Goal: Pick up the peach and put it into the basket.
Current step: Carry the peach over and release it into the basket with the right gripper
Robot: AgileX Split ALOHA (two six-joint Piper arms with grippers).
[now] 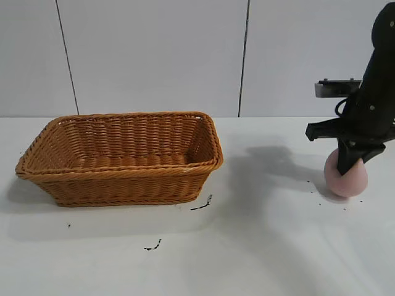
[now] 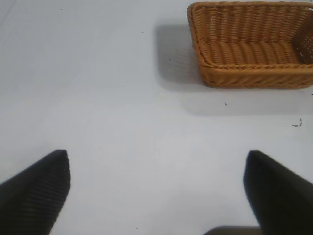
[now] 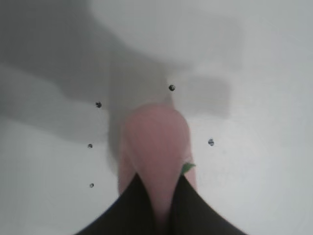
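The pale-pink peach (image 1: 347, 177) is on the white table at the far right, well apart from the basket. My right gripper (image 1: 353, 161) comes down on it from above and is shut on it. In the right wrist view the two black fingers pinch the peach (image 3: 155, 137), which bulges out past the gripper (image 3: 159, 177); a tiny green leaf shows by one fingertip. The peach still touches the table. The orange-brown wicker basket (image 1: 123, 185) stands at the left, empty. My left gripper (image 2: 156, 156) is open over bare table, with the basket (image 2: 249, 73) farther off.
Small black marks (image 1: 202, 204) lie on the table in front of the basket's right corner, with more (image 1: 153, 246) nearer the front. Dark specks (image 3: 98, 104) dot the table around the peach. A panelled white wall stands behind the table.
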